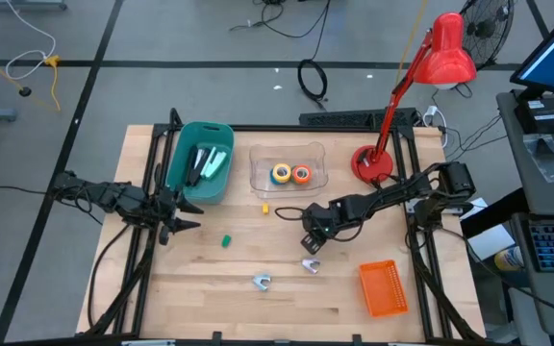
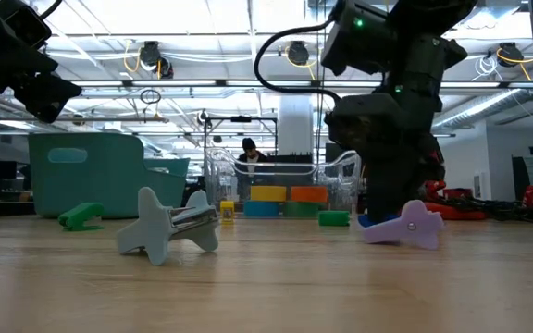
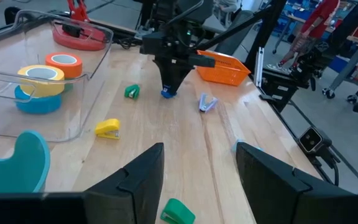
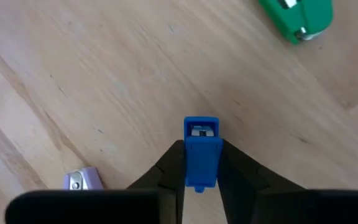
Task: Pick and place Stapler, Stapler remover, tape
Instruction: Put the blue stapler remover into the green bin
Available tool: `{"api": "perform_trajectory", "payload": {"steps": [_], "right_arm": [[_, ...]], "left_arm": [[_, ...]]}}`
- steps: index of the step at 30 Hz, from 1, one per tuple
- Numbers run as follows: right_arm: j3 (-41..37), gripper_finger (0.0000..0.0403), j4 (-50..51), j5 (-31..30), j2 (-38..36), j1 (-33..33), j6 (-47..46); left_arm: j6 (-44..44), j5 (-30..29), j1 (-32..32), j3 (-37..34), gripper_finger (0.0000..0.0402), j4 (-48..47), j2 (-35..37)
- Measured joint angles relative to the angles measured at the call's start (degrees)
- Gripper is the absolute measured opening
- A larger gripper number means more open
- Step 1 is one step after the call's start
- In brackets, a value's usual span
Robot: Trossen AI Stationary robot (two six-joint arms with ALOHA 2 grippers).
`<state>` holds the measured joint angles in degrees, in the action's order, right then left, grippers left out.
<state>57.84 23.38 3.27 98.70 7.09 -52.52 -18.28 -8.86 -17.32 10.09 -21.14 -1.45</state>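
Right gripper (image 4: pixel 201 163) clamps the small blue stapler (image 4: pixel 201 152) on the table; next, a clean lift toward the teal bin (image 1: pixel 260 179) at ten o'clock.

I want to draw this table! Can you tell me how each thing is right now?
Right gripper: shut on the blue stapler, down at the table.
Left gripper: open, holding nothing, waiting near the teal bin.
Clear tray: holds blue, yellow and orange tape rolls.
Yellow stapler: lying on the table.
Grey staple remover: lying on the table.
Orange basket: on the table.
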Motion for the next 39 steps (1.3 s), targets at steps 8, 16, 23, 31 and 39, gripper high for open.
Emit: {"api": "perform_trajectory", "payload": {"steps": [8,16,23,31,39], "right_arm": [[-0.04,0.0072,-4.87,1.35,-0.51,-0.74,-2.91],[0.05,0.0058,-22.05,4.51,-1.99,-3.89,-2.26],[0.04,0.0064,-39.65,4.6,-2.75,-6.58,-3.14],[0.04,0.006,-55.2,6.01,-2.64,-9.55,-3.81],[0.02,0.006,-61.16,5.77,-2.57,-10.54,-3.15]], "left_arm": [[-0.48,-0.18,-0.02,0.0,0.0205,2.64,0.0],[-1.91,-0.18,0.0,0.0,0.0205,8.06,0.0],[-3.17,-0.2,-0.01,0.0,0.0205,12.95,0.0],[-3.22,-0.23,0.0,-0.02,0.0205,19.6,0.0],[-5.8,-8.79,0.0,0.0,0.0205,24.81,-1.17]]}}
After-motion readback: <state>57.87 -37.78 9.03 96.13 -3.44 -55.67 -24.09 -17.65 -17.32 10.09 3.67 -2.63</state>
